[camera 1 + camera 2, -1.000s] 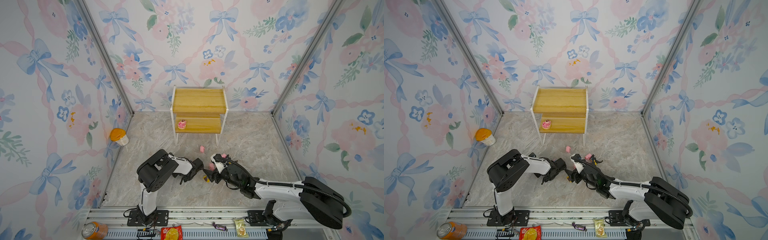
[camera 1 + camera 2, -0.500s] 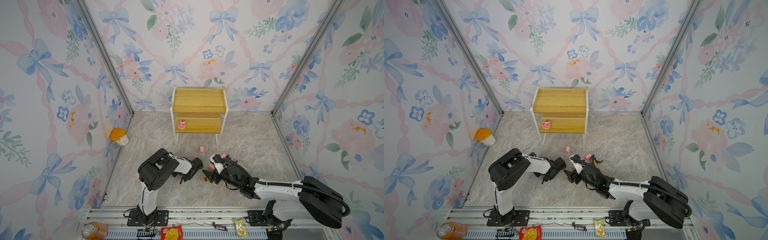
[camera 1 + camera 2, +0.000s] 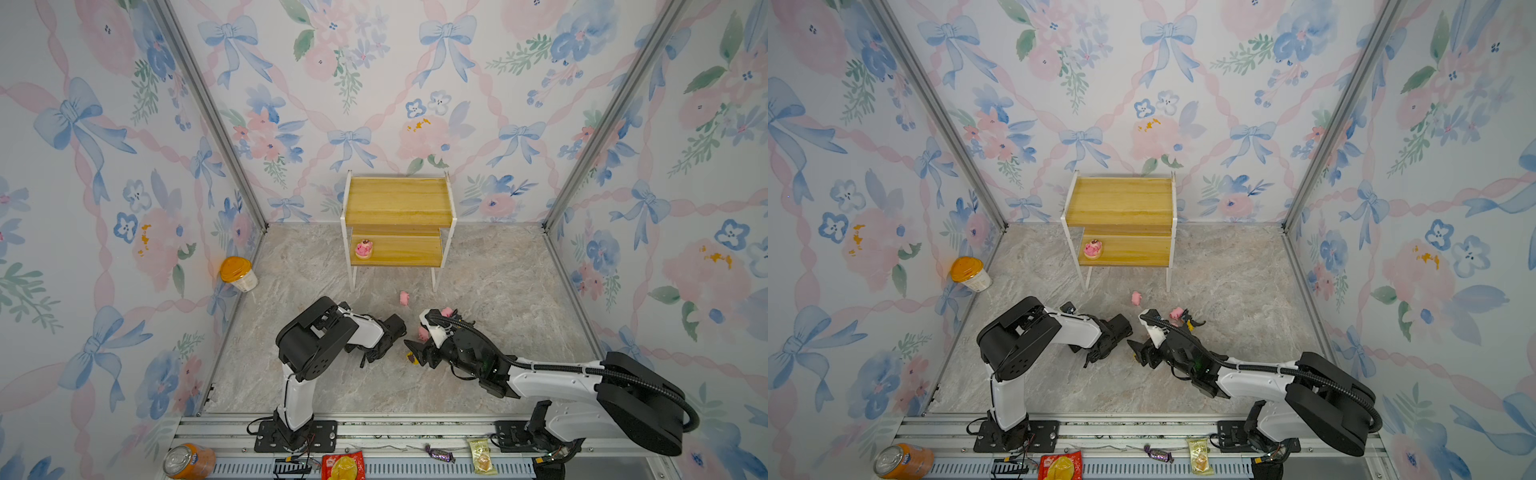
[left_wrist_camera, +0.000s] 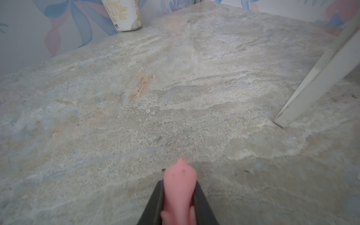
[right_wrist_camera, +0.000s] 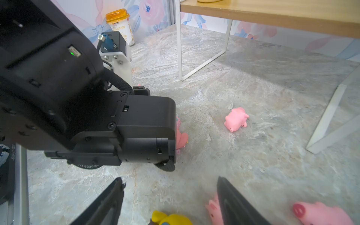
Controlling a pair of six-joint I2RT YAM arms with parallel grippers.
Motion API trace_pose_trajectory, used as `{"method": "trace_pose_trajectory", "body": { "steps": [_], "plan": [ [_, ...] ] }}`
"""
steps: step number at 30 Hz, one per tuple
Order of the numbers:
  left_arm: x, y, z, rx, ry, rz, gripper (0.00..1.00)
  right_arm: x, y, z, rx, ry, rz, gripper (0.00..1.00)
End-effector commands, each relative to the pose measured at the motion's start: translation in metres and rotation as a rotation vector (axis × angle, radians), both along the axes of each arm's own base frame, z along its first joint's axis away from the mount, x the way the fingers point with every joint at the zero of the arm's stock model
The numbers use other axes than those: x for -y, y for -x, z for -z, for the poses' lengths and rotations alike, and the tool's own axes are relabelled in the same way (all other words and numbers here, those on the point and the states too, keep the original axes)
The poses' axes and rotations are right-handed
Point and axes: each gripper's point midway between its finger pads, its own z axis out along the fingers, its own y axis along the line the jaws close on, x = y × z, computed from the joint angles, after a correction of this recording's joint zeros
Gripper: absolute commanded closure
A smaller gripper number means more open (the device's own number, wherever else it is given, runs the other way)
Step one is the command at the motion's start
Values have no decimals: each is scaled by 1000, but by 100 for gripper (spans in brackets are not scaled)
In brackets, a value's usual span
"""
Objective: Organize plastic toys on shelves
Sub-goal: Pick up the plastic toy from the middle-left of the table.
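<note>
left arm (image 3: 311, 349): black joint housings, white links, ring of small screw holes | right arm (image 3: 552, 382): same colours, ribbed black cable (image 3: 552, 366) strapped along it with white ties | green light (image 5: 72, 53) on a black housing | right gripper (image 5: 169, 178): black wedge-shaped fingers

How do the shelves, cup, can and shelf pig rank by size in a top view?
1. shelves
2. can and cup: nearly alike; the can seems nearer the camera, so unranked
3. shelf pig
</note>
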Motion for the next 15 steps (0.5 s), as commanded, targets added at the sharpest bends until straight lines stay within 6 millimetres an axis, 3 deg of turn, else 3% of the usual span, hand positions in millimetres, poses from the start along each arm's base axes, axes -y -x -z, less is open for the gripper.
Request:
{"method": "trace_pose_trajectory", "body": {
  "steps": [1, 6, 15],
  "plan": [
    [-7, 3, -11, -11, -25, 13, 78, -3, 4, -12, 23, -44, -14, 23],
    [-6, 5, -18, -37, -31, 46, 77, 4, -1, -17, 14, -75, 9, 23],
    [19, 3, -24, -112, -22, 206, 80, 22, -18, -19, -20, -112, 79, 23]
  ]
}}
